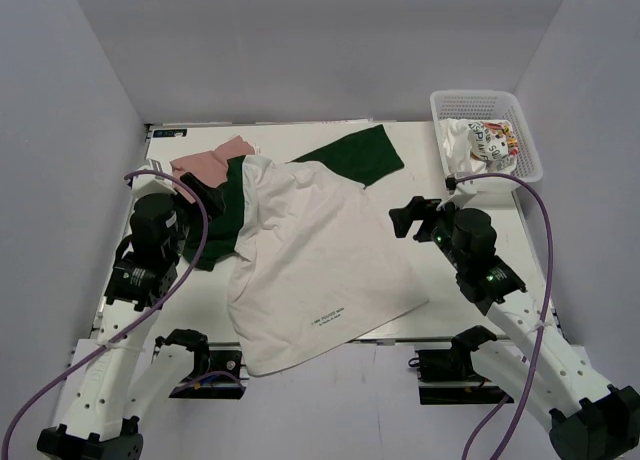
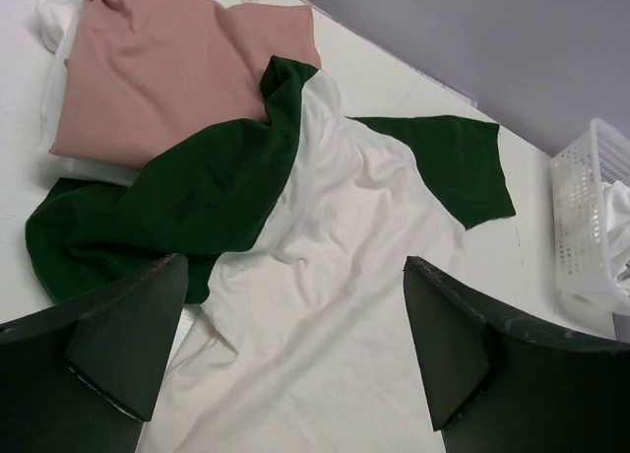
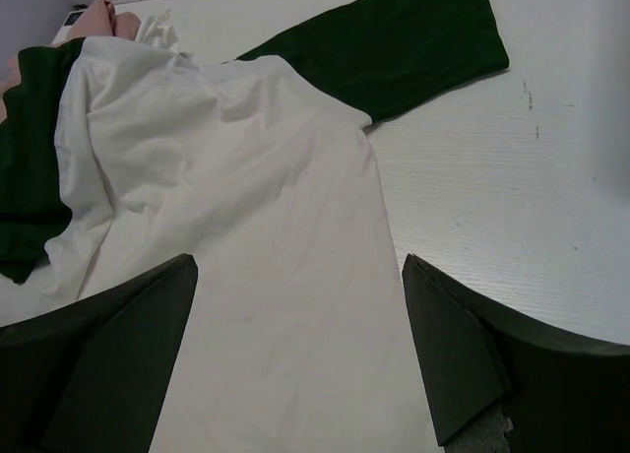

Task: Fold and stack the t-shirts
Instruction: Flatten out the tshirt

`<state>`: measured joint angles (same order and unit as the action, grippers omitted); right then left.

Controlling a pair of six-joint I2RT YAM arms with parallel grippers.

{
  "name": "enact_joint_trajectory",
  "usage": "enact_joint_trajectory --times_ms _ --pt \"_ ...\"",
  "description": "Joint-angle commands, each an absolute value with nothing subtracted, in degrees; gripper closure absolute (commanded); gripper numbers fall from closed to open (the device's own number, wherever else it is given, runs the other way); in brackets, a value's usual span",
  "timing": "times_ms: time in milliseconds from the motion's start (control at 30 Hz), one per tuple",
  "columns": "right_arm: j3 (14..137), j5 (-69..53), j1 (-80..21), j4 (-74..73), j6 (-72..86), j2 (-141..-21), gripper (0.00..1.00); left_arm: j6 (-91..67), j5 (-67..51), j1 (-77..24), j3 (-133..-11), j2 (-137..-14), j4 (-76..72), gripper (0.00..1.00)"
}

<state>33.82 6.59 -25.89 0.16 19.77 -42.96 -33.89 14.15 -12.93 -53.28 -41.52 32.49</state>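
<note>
Soft white cloth, wrinkled, with dark green sleeves: the big t-shirt [image 1: 320, 270] sprawls across the middle of the pale surface [image 1: 470, 270], and only the overhead view shows the small black lettering near its hem. A smooth salmon-pink shirt [image 2: 167, 69] lies folded at the far left. Only the left wrist view shows a plain white shirt [image 2: 51, 30] beneath it. A perforated plastic basket [image 1: 487, 102] holds crumpled printed cloth. The left fingers [image 2: 118, 345] and right fingers [image 3: 118, 345] are spread wide above the big shirt, grasping nothing.
</note>
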Motion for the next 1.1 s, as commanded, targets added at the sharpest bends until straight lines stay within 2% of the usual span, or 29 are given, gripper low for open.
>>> enact_joint_trajectory --times_ms 0,67,267,467,533,600,633,733,933,1067 --pt "33.9 4.1 -25.9 3.3 19.8 -43.1 0.10 -33.2 13.8 -13.2 -52.8 -41.0 31.1 0.00" --pt "33.8 -1.7 -26.0 4.4 18.3 -44.2 0.10 -33.2 13.8 -13.2 -52.2 -41.0 30.3 0.00" --pt "39.6 -7.0 -30.0 4.7 14.3 -54.9 0.10 -33.2 11.7 -13.2 -50.1 -43.8 26.7 0.00" --pt "51.5 -12.7 -37.8 4.4 11.7 -80.5 0.10 -32.6 13.2 -13.2 -50.1 -46.0 27.9 0.00" --pt "59.0 -13.8 -40.1 1.5 11.1 -91.0 0.10 -33.1 14.0 -13.2 -50.1 -46.0 27.9 0.00" --pt "64.8 -15.9 -41.7 0.1 9.2 -96.2 0.10 -33.1 14.5 -13.2 -49.6 -45.4 27.9 0.00" --pt "69.0 -15.3 -42.3 -2.7 9.1 -102.9 0.10 -33.1 14.5 -13.2 -48.9 -45.4 27.2 0.00" --pt "75.8 -12.9 -44.6 -5.1 7.7 -110.4 0.10 -33.1 13.2 -13.2 -47.8 -45.4 25.8 0.00" --pt "85.1 -8.7 -47.7 -12.0 5.4 -119.4 0.10 -32.1 12.6 -13.2 -48.4 -47.5 26.3 0.00" --pt "77.9 -4.8 -47.0 -12.9 7.8 -118.3 0.10 -32.1 12.0 -13.7 -49.0 -47.5 26.3 0.00"
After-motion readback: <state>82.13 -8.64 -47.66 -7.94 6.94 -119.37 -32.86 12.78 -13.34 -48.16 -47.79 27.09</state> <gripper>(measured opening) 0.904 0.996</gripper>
